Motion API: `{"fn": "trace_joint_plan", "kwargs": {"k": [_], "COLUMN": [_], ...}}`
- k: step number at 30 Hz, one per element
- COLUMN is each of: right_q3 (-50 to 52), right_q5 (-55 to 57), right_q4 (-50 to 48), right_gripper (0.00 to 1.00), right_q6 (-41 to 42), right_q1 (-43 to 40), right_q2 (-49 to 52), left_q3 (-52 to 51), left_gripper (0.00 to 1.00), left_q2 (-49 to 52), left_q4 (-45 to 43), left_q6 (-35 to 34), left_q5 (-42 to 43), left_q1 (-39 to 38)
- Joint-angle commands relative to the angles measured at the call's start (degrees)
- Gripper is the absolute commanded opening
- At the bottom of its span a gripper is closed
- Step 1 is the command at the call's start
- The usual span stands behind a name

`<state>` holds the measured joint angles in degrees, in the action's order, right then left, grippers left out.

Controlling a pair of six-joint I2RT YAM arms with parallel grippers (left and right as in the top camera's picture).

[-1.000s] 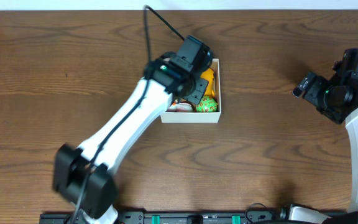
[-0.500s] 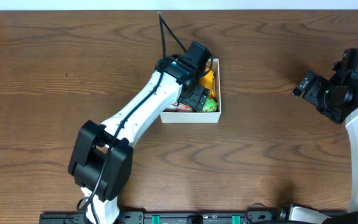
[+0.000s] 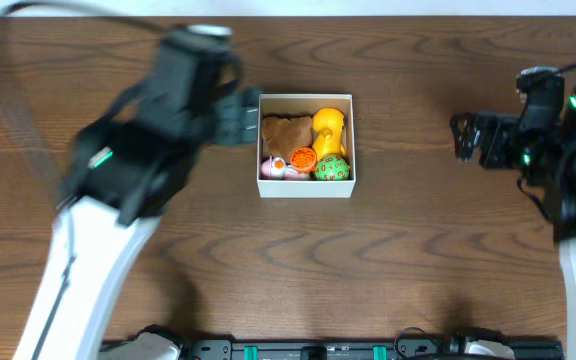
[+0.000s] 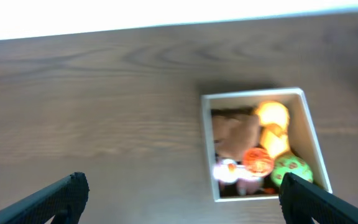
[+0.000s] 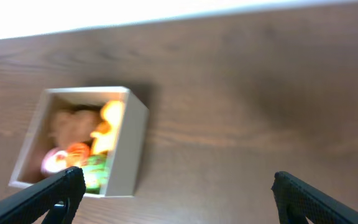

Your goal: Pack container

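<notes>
The container (image 3: 306,188) is a white square box with a brown inside, at the table's middle back. Lying in it are a brown toy (image 3: 286,130), a yellow toy (image 3: 328,128), an orange one (image 3: 302,158), a green spotted one (image 3: 332,167) and a pink-white one (image 3: 273,168). My left gripper (image 3: 247,116), blurred, hovers open just left of the box with nothing in it. In the left wrist view the container (image 4: 253,94) lies ahead of my left gripper (image 4: 182,196). My right gripper (image 3: 463,138) hangs open well to the right. From the right wrist, the container (image 5: 126,155) is far left of the empty right gripper (image 5: 179,196).
Brown wooden tabletop (image 3: 408,250) surrounds the box. A white strip (image 4: 166,12) runs along the table's far edge. A black rail (image 3: 308,350) lies along the front edge between the arm bases.
My left gripper has opened and pulled up and leftward out of the container, uncovering the toys. The right arm has turned a little toward the box.
</notes>
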<state>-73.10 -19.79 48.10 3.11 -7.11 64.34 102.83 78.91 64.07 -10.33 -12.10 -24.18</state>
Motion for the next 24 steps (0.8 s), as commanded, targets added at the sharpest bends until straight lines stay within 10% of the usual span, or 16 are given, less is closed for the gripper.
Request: {"fn": "trace_joint_plan", "kwargs": {"k": [1,24], "right_q3": [-0.85,-0.83], "right_q5": [-3.15,-3.17], "right_q4": [0.31,4.63], "right_gripper": [0.99,0.99], "right_q6": [-6.75,-7.91], "right_q1": [1.99,2.67], "right_q2": [-7.37,-26.84], "left_q3": [0.07,0.04], "left_gripper": [0.98,0.98], "left_q2": [-3.91,-10.71], "left_q4": [2.60,9.29], "left_q6": [-3.15,-3.08], "left_q5": [-3.96,-4.07], "left_q1": [2.25,6.75]}}
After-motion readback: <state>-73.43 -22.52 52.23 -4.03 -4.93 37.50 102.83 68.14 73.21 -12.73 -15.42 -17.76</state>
